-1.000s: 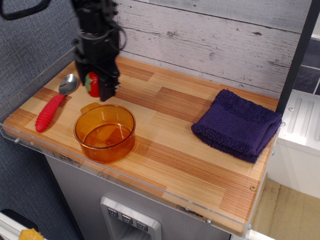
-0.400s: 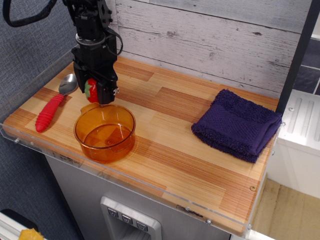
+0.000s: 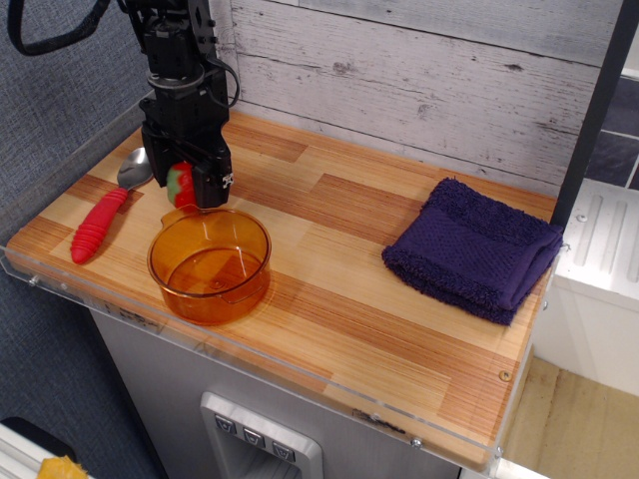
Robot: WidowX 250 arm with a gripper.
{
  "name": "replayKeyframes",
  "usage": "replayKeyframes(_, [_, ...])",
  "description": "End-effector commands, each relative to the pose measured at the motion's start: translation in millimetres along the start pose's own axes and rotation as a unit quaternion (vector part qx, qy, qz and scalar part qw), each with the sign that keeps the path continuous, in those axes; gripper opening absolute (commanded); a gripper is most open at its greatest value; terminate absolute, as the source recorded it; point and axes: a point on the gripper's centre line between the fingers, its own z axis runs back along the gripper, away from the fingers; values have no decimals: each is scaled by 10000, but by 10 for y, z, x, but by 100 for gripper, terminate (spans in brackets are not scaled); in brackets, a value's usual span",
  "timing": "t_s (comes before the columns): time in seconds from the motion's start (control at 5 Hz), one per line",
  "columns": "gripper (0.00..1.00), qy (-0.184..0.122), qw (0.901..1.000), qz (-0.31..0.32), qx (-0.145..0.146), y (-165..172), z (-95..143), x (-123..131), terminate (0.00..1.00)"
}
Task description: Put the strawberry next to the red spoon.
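The strawberry (image 3: 180,184) is small, glossy red with a green cap, and sits between the fingers of my black gripper (image 3: 183,188), which is shut on it low over the wooden table, just behind the orange bowl's rim. The red spoon (image 3: 104,209) lies on the table to the left of the gripper, its silver bowl toward the back and its ribbed red handle toward the front. The strawberry is a short way right of the spoon's bowl. Whether the strawberry touches the table I cannot tell.
An orange translucent bowl (image 3: 210,264) stands just in front of the gripper. A folded dark blue towel (image 3: 473,249) lies at the right. The wooden table (image 3: 339,299) has a clear plastic edge at left and front; a plank wall stands behind.
The gripper with the strawberry has moved slightly left and a little lower, toward the spoon's bowl. The spoon, bowl and towel have not moved.
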Motion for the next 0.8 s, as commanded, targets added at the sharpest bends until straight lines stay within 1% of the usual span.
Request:
replayKeyframes(0.0, [100, -114, 9999, -12, 129, -22, 162, -42, 0])
replayKeyframes(0.4, [100, -256, 9995, -71, 150, -59, 341, 50, 0])
replayKeyframes(0.6, [100, -359, 9992, -114, 108, -95, 502, 104, 0])
